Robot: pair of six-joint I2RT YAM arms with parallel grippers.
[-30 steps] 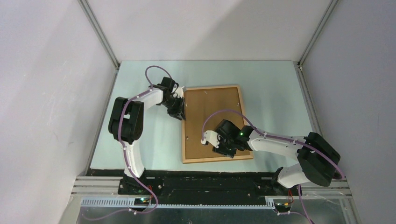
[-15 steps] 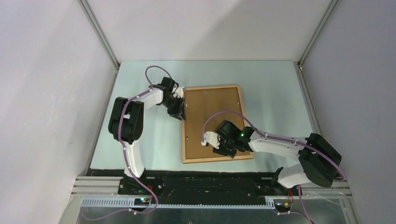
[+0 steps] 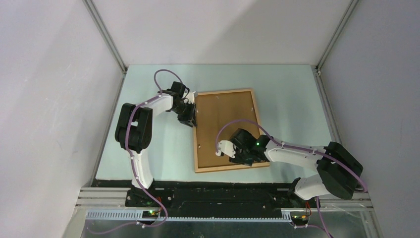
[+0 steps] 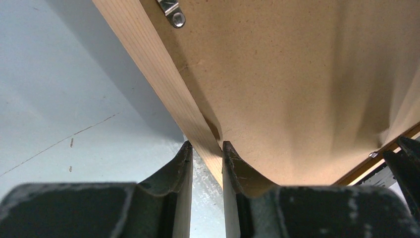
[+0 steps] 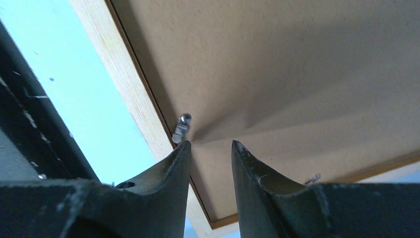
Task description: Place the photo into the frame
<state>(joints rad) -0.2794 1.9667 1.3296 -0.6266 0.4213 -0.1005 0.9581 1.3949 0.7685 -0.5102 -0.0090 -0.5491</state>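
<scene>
**Frame** [image 3: 224, 92]: a thin light-wood rectangle. It lay flat on the pale desk [image 3: 168, 148], back side up. Its long sides ran away from the arm bases. It sat between the two claws, with its left long rail inside the left claw and its near end beneath the right claw.

**Backing board** [image 3: 225, 111]: a plain brown sheet. It was seated within the frame's rails and filled the whole opening. It stretched ahead of both claws.

**Left claw** [image 4: 206, 145]: clenched on the frame's left rail, about a third of the way along it from the far end. One finger stood on the desk side of the wood and the other on the board side. Both were pressed against the rail.

**Clip** [image 4: 172, 10]: a small metal piece held by a screw. It sat well ahead of the left claw's fingers, on the board's edge just inside the same rail.

**Right claw** [image 5: 210, 144]: released. Its fingers stood a narrow gap apart with nothing between them. The tips pointed at the board close to the frame's near rail. I could not tell whether the tips touched the board.

**Metal tab** [image 5: 181, 128]: small and silver. It sat just beside the right claw's left fingertip, at the seam where the board met the rail.

**Desk**: a pale blue-green top. It showed bare to the outer side of each claw, beyond the rail.
</scene>
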